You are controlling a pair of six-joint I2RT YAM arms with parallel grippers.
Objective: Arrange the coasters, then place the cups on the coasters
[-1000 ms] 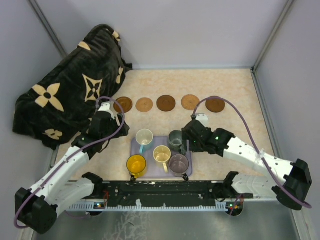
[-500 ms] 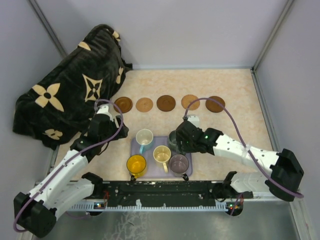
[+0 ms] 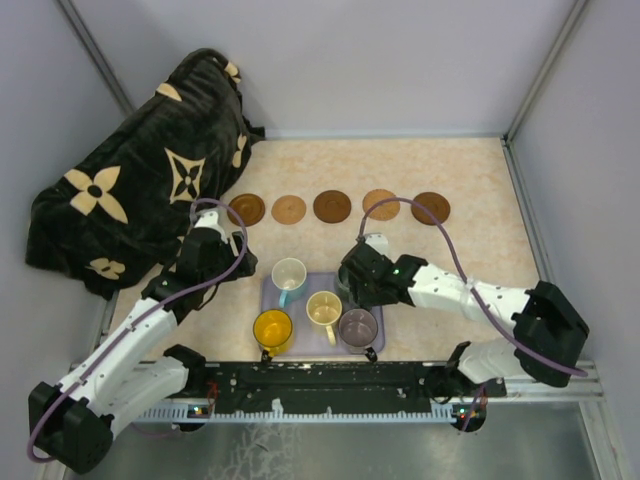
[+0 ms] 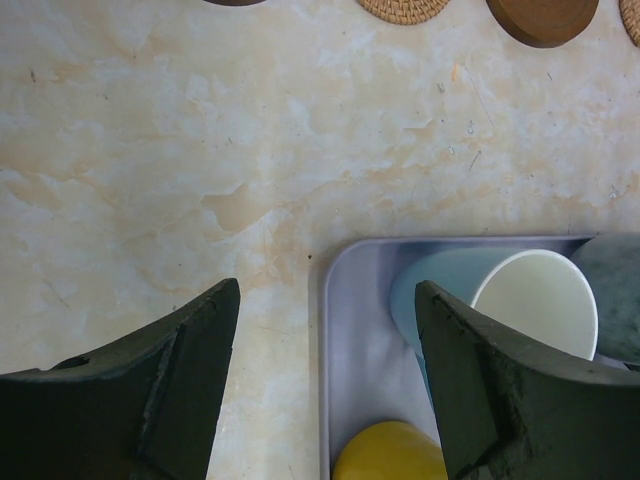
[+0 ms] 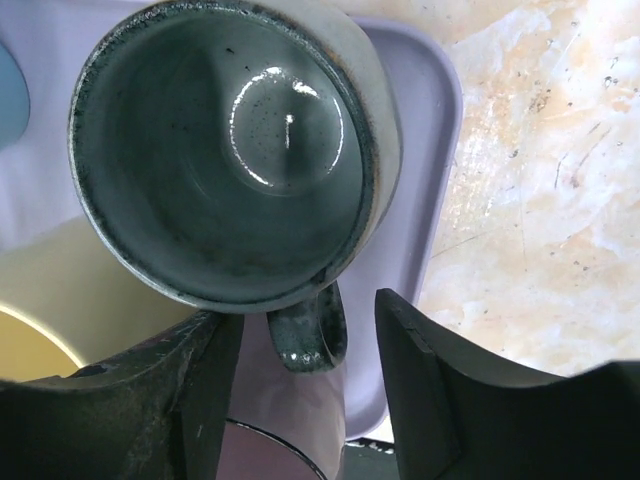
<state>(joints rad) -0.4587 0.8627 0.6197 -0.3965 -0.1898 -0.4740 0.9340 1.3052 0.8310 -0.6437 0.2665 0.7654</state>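
Observation:
Several round coasters lie in a row at the back, from a dark one (image 3: 246,209) to another dark one (image 3: 431,208); the left wrist view shows a tan one (image 4: 405,8) and a dark one (image 4: 540,15). On the lavender tray (image 3: 303,340) stand the cups: white with light-blue (image 3: 289,273), cream (image 3: 323,309), yellow (image 3: 272,327), mauve (image 3: 358,325) and grey-green (image 5: 220,150). My right gripper (image 5: 310,320) is open, with its fingers on either side of the grey-green cup's handle (image 5: 310,338) and a gap still showing. My left gripper (image 4: 325,300) hangs open over the tray's left edge (image 4: 330,330).
A black blanket with tan flower shapes (image 3: 140,170) fills the back left corner. Grey walls close in the table on three sides. The arms' mounting rail (image 3: 330,385) runs along the near edge.
My right gripper has moved left onto the grey-green cup and its jaws have narrowed around the handle. The left arm has barely shifted.

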